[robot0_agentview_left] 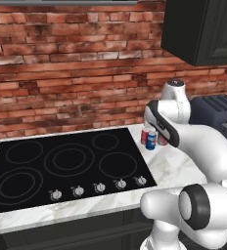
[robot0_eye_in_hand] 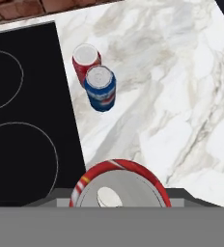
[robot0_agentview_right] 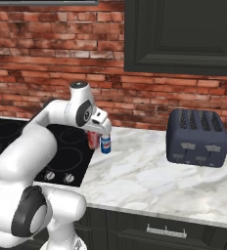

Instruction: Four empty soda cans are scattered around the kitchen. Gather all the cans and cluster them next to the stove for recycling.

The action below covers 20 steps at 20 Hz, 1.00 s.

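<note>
A red soda can (robot0_eye_in_hand: 119, 185) with a silver top sits right at my gripper (robot0_eye_in_hand: 119, 201), which is shut on it above the white marble counter (robot0_eye_in_hand: 181, 96). Part of this can (robot0_agentview_left: 163, 140) shows beside my hand in the left base view. Two other cans stand upright and touching on the counter, just right of the black stove (robot0_agentview_left: 61, 161): a red can (robot0_eye_in_hand: 85, 60) (robot0_agentview_left: 145, 135) (robot0_agentview_right: 92, 140) and a blue can (robot0_eye_in_hand: 101, 89) (robot0_agentview_left: 151, 141) (robot0_agentview_right: 105, 144). My hand (robot0_agentview_right: 100, 122) hangs over them. My fingertips show on either side of the held can.
A dark toaster (robot0_agentview_right: 197, 137) (robot0_agentview_left: 218, 114) stands on the counter to the right. A black wall cabinet (robot0_agentview_right: 184, 36) hangs above it. The brick wall (robot0_agentview_left: 61, 73) runs behind the stove. Silver knobs (robot0_agentview_left: 100, 187) line the stove's front.
</note>
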### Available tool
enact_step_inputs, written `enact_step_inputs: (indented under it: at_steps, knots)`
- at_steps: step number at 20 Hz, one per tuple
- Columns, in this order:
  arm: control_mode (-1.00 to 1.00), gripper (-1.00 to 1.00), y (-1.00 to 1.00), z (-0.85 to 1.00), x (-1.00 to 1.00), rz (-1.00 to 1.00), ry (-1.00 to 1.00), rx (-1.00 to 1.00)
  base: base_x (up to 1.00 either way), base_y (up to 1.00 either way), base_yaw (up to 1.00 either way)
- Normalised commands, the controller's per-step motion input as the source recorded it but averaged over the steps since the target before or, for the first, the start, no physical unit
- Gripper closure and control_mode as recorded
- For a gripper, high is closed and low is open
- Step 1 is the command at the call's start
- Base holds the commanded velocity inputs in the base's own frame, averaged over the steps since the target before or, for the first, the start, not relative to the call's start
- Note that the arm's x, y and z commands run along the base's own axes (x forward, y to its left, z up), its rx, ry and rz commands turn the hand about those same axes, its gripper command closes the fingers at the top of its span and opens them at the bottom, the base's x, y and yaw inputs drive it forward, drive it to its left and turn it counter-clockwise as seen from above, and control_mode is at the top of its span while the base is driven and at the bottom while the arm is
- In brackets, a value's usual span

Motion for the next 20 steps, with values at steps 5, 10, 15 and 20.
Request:
enact_step_inputs:
  at_steps: [5,10,15,20]
  knots:
    - [-1.00,1.00,0.00,-0.48,0.28,0.00,-0.03,0.00,0.00,0.00,0.00]
    - [-1.00,1.00,-0.06,-0.42,0.18,0.00,-0.02,0.00,0.00,0.00,0.00]
    - [-1.00,1.00,-0.05,-0.45,0.19,0.00,-0.02,0.00,0.00,0.00,0.00]
    - [-1.00,1.00,0.00,-0.38,0.23,0.00,0.00,0.00,0.00,0.00,0.00]
